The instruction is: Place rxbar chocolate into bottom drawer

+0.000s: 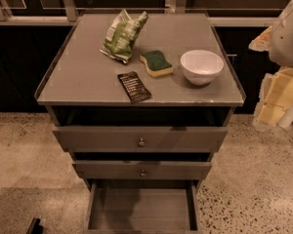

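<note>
**Q:** Where is the rxbar chocolate lying?

**A:** The rxbar chocolate [134, 86] is lying flat on the cabinet top [78, 77], a little left of the frame's centre and close to the front edge. It is not touching the green bag [123, 35] above it or the sponge [156, 63] to its upper right.

**Q:** Which way is it pointing?

**A:** Its long axis is running diagonally. The far end is pointing toward the upper left and the near end toward the lower right, at the front edge.

**Q:** And your gripper?

**A:** My gripper [278, 101] is hanging at the right edge of the frame, off the side of the cabinet and past the white bowl [201, 66]. I cannot tell whether it is spread or pressed together, and it is holding nothing that I can make out.

**Q:** The drawers?

**A:** The bottom drawer [141, 211] is standing pulled out at the bottom centre, below the two upper drawers [141, 139].
</note>
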Tool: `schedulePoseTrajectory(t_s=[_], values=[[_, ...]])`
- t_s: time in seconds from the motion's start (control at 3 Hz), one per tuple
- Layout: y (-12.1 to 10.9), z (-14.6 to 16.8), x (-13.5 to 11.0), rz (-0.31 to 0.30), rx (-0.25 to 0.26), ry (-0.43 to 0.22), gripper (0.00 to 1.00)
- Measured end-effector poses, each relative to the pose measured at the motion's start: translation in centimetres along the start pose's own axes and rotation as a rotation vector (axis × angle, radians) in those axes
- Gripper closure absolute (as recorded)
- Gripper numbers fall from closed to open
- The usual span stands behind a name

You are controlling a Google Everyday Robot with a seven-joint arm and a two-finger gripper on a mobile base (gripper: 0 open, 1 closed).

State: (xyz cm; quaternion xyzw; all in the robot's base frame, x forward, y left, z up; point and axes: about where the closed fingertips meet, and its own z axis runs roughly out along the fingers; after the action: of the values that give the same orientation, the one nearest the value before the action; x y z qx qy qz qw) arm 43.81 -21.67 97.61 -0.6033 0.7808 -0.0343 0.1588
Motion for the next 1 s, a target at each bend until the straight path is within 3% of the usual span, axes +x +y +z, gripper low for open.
schedulePoseTrajectory(t_s=[0.33, 0.67, 1.0], values=[[0.0, 0.0, 0.0, 0.0, 0.0, 0.0, 0.0], [-1.0, 2.7, -3.4, -0.046, -0.018, -0.132, 0.0], [-3.6, 8.8, -12.9, -0.173, -0.081, -0.428, 0.0]])
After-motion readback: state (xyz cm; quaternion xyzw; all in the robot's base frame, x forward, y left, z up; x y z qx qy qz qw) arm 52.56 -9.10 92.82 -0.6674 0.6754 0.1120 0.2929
